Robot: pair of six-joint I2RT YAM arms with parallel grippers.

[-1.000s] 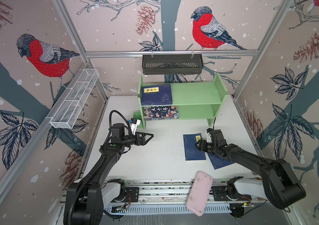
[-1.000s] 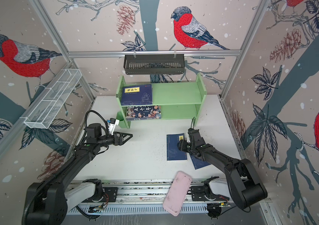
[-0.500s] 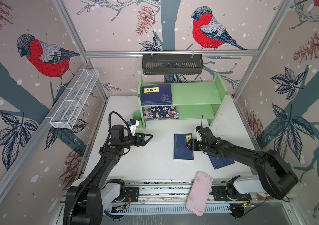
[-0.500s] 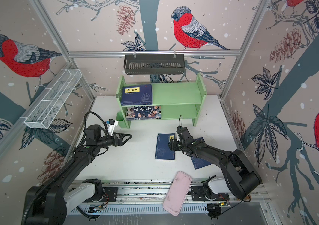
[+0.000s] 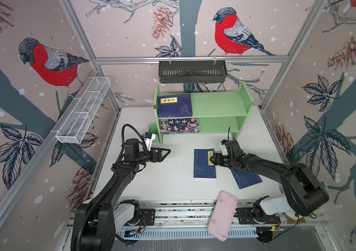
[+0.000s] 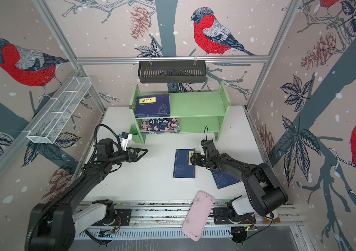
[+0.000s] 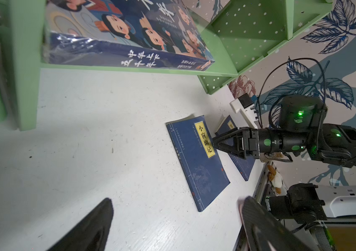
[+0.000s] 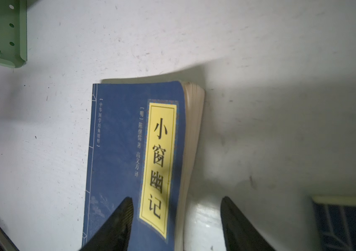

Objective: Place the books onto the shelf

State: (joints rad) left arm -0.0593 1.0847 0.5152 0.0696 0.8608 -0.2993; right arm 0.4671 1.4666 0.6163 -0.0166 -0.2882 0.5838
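Books and shelf, listed by size.

1. Shelf (image 5: pixel 218 105): light green, two tiers, standing at the far edge of the surface (image 5: pixel 161 180). The right part of both tiers is bare.
2. Cartoon-cover book (image 5: pixel 179 125): the thickest, in a glossy wrap, lying flat at the left end of the lower tier.
3. Navy book (image 5: pixel 175 105): yellow label, flat at the left end of the upper tier.
4. Navy paperback (image 5: pixel 203 165): flat on the surface, right of centre, cover up. Judged light, thin and limp, with one cover corner curling and a probably slick cover. It leaves no gap beneath, so the likely hold is across the open page edge beside the label, once that edge is raised.
5. Second navy paperback (image 5: pixel 247 179): flat, nearer the right edge, partly under the right arm.
6. Right gripper (image 5: pixel 212 159): jaws parted, grasping nothing. One stands over the cover by the label and the other over bare surface just beside the page edge; contact cannot be told.
7. Left gripper (image 5: pixel 167 151): jaws spread wide and empty, before the shelf's left end, well apart from the paperbacks.
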